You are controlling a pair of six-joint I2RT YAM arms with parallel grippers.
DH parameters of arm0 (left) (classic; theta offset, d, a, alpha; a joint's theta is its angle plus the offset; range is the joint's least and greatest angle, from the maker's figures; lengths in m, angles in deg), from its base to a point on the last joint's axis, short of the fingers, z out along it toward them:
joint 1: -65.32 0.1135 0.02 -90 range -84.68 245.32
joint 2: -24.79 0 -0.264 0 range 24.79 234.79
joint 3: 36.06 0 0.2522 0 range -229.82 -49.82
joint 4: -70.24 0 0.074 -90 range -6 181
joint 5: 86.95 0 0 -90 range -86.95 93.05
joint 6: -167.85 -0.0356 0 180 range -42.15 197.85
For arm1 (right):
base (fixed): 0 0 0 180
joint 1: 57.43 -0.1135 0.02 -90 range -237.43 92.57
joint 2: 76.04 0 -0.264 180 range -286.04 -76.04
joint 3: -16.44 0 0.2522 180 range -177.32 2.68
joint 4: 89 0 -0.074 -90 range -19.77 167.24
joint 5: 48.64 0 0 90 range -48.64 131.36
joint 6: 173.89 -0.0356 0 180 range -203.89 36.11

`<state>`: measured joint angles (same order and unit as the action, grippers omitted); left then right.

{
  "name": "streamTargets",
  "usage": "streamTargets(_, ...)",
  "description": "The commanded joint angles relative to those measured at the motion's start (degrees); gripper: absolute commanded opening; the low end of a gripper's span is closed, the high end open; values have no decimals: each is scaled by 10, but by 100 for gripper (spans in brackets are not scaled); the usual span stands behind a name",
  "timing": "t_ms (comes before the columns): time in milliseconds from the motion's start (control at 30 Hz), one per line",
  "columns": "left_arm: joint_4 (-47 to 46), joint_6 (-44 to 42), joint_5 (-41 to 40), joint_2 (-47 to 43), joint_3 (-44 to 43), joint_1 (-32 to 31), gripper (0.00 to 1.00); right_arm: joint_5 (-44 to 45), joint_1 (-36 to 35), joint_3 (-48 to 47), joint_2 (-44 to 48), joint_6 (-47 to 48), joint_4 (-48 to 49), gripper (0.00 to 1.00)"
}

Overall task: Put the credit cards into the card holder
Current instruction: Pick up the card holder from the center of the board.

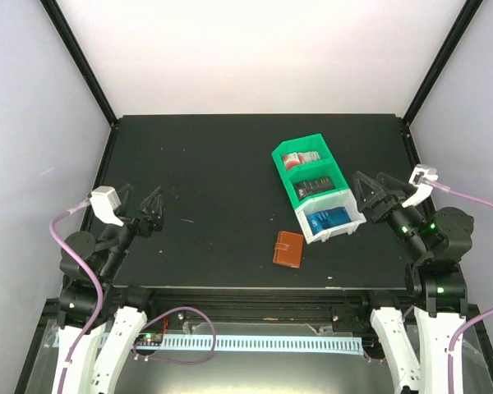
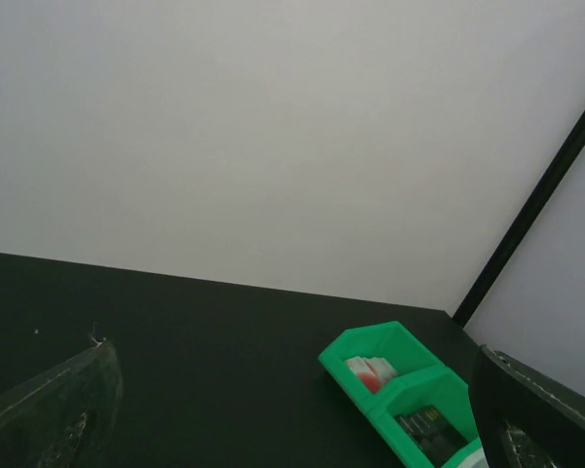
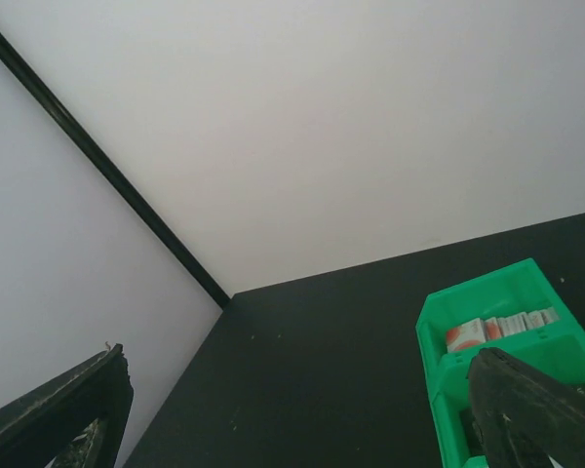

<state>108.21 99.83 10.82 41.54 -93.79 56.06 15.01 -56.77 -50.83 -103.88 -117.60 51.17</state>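
Both claws hang released and empty: left claw (image 1: pixel 145 207) well to the left, right claw (image 1: pixel 368 190) just right of the tray (image 1: pixel 297 143) holding the credit cards (image 1: pixel 329 218). The card holder (image 1: pixel 288 249) lies closed, near the tray. Brace it with one claw and unsnap it before fetching cards.

1. The green-and-white tray (image 1: pixel 278 153) holds red-and-white cards (image 1: pixel 302 158), dark cards (image 1: pixel 319 186) and blue cards (image 1: pixel 329 218) in separate compartments.
2. The brown card holder (image 1: pixel 288 249) lies shut near its front.
3. The left gripper (image 1: pixel 158 207) and right gripper (image 1: pixel 361 193) gape, empty.
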Motion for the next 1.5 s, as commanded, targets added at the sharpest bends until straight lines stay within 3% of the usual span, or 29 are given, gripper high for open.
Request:
streamTargets(0, -33, 30, 30, -10, 7, 7, 99, -42, 8, 12, 4, -15, 18, 95)
streamTargets(167, 10, 75, -15, -27, 9, 9, 99, -59, 9, 43, 4, -40, 36, 95)
streamTargets(333, 36, 91, 17, -29, 22, 10, 99, -130, 9, 90, -8, -54, 65, 95)
streamTargets(500, -4, 126, 38, -41, 83, 11, 99, -198, 7, 142, -53, -48, 64, 94)
streamTargets(633, -94, 153, 146, -14, 155, 11, 99, -138, -39, 168, -80, -10, 8, 93)
streamTargets(767, -112, 166, 243, 80, 177, 0, 99, -22, -148, 178, -113, 9, -48, 92)
streamTargets(867, -139, 186, 243, 140, 194, -45, 97, 91, -240, 189, -159, -4, -83, 91)
streamTargets(1000, -172, 193, 186, 225, 197, -155, 94, 208, -332, 205, -245, -44, -98, 80)
streamTargets(1100, -198, 202, 180, 295, 193, -201, 91, 274, -381, 197, -309, -74, -116, 74)
streamTargets(1467, -258, 226, 186, 507, 134, -317, 86, 214, -420, 197, -424, -88, -36, 55)
